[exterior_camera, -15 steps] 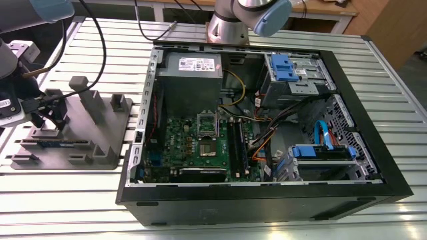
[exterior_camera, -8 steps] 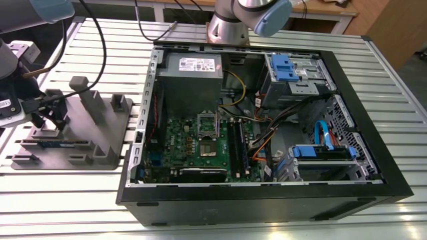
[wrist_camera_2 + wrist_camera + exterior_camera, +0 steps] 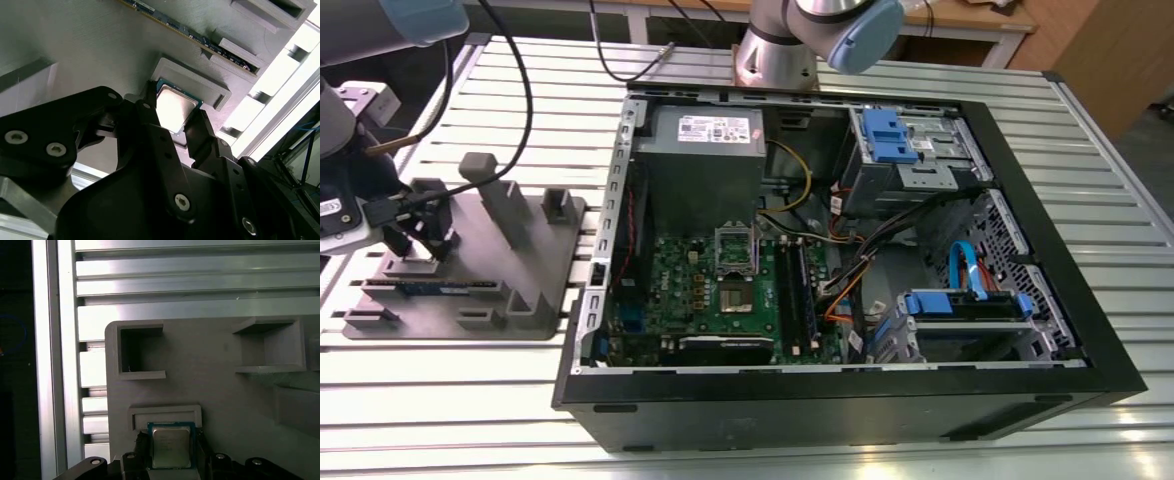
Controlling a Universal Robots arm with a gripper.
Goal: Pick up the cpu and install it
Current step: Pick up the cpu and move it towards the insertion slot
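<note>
The cpu (image 3: 171, 446), a small silvery square with a greenish rim, lies in a shallow recess of the grey fixture plate (image 3: 520, 270) at the exterior view's left. My gripper (image 3: 416, 240) stands over it. In both wrist views the two black fingers (image 3: 141, 450) press against opposite edges of the cpu (image 3: 175, 106), and my gripper (image 3: 172, 114) is shut on it while it still rests in the recess. The motherboard (image 3: 707, 300) lies inside the open computer case (image 3: 854, 400), its socket (image 3: 736, 292) uncovered and the metal frame (image 3: 734, 245) tilted up.
The fixture plate carries upright grey posts (image 3: 500, 195) and a memory stick (image 3: 200, 42) in a slot beside the cpu. Cables (image 3: 854, 250), blue drive bays (image 3: 894, 135) and a power supply (image 3: 707, 130) crowd the case. The arm's base (image 3: 781, 50) stands behind the case on a slatted aluminium table (image 3: 454, 400).
</note>
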